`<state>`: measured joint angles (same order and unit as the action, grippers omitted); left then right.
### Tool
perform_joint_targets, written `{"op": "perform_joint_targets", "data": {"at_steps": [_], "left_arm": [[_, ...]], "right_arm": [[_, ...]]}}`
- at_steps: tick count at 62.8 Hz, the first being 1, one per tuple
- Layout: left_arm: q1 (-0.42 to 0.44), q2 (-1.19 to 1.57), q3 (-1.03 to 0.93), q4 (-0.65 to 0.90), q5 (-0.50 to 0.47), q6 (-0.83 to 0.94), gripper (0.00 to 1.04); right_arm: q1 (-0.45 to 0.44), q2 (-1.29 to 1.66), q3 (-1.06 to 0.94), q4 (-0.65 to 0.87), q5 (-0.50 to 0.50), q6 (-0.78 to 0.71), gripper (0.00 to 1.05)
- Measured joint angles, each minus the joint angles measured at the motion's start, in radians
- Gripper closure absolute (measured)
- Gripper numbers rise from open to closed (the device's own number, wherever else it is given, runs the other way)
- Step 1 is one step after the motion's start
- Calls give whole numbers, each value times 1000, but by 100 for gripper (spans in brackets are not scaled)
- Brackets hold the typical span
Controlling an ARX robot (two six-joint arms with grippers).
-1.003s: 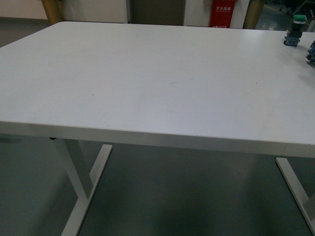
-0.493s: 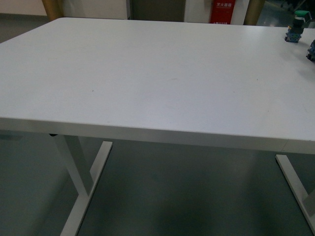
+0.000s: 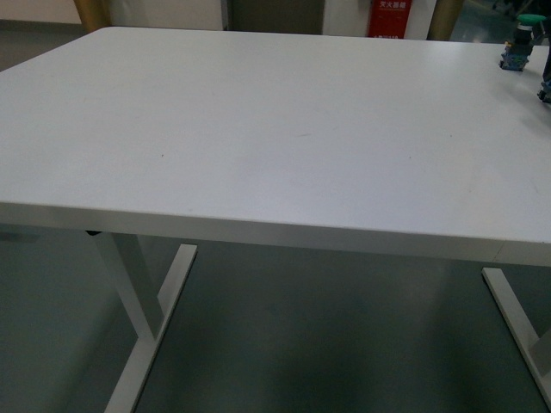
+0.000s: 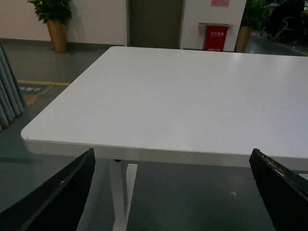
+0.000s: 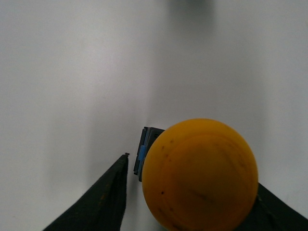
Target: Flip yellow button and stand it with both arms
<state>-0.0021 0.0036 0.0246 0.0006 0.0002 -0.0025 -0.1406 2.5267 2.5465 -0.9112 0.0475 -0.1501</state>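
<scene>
— Between the right gripper's (image 5: 190, 192) two dark fingers (image 5: 96, 202), the yellow button (image 5: 199, 175) is sitting cap towards the wrist camera, with a bit of its blue-black block (image 5: 144, 154) peeking out behind the cap against the white worktop (image 5: 72, 72).

— Is the gripper actually squeezing it?

— I cannot tell. One finger is showing a sliver of worktop between itself and the cap; the other is disappearing behind the cap's edge, so contact is not visible.

— And the left one?

— The left gripper (image 4: 173, 192) is standing wide apart, nothing between its black fingers (image 4: 57, 197), hanging off the near edge of the worktop (image 4: 183, 96) and looking across it.

— What is the body camera showing?

— Neither arm. The white worktop (image 3: 258, 129) is filling most of the view. Far off at the back right corner a green-capped switch (image 3: 518, 47) is standing upright, and just beside it, at the picture's right border, a dark blue thing (image 3: 546, 86) is being cut off, too little showing to name.
</scene>
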Motion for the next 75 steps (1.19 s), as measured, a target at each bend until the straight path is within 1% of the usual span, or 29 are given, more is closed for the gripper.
{"op": "perform_joint_targets", "data": {"at_steps": [14,15,18,22,40,48,54,62,68,75], "left_arm": [[0,0,0,0,0,0,6],[0,0,0,0,0,0,6],[0,0,0,0,0,0,6],[0,0,0,0,0,0,6],[0,0,0,0,0,0,6],[0,0,0,0,0,0,6],[0,0,0,0,0,0,6],[0,0,0,0,0,0,6],[0,0,0,0,0,0,6],[0,0,0,0,0,0,6]], "right_arm": [[0,0,-17,18,0,0,12],[0,0,-17,19,0,0,8],[0,0,-20,20,0,1,5],[0,0,-21,19,-1,1,8],[-9,-11,-13,19,-12,4,7],[-17,-80,-88,61,-48,-1,7],[-23,-183,-203,123,-95,-6,7],[-32,-402,-425,228,-195,-6,7],[-37,-644,-661,298,-306,-3,7],[-45,-889,-895,334,-426,21,7]]}}
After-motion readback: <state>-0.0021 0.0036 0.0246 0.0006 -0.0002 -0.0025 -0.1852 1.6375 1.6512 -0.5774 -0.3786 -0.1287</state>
